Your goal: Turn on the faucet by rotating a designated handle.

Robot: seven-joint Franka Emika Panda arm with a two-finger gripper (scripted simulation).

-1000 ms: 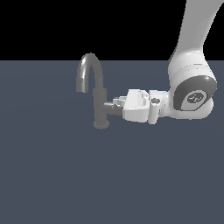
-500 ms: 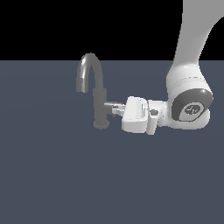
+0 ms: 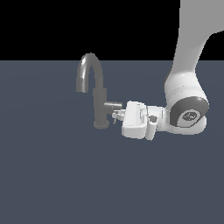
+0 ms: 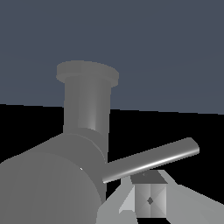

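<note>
The dark grey faucet [image 3: 101,108] stands upright on its round base, its arched spout curving toward the exterior view's left. Its handle [image 3: 113,105] is a short stub sticking out toward the exterior view's right. In the wrist view the handle [image 4: 48,186] fills the near corner, with its thin lever pin [image 4: 153,159] slanting out from it. My white gripper [image 3: 116,117] lies level and just below the stub. Its fingertips [image 4: 149,199] are pressed together directly above the lever pin, close to touching it. The gripper [image 4: 149,197] is shut with nothing held between the fingers.
A flat dark blue-grey floor [image 3: 52,175] surrounds the faucet. My white arm [image 3: 188,111] reaches in from the exterior view's right and rises out of frame at the top.
My gripper has dropped lower and moved slightly toward the faucet, from level with the handle stub to just beneath it. The wrist has also come down.
</note>
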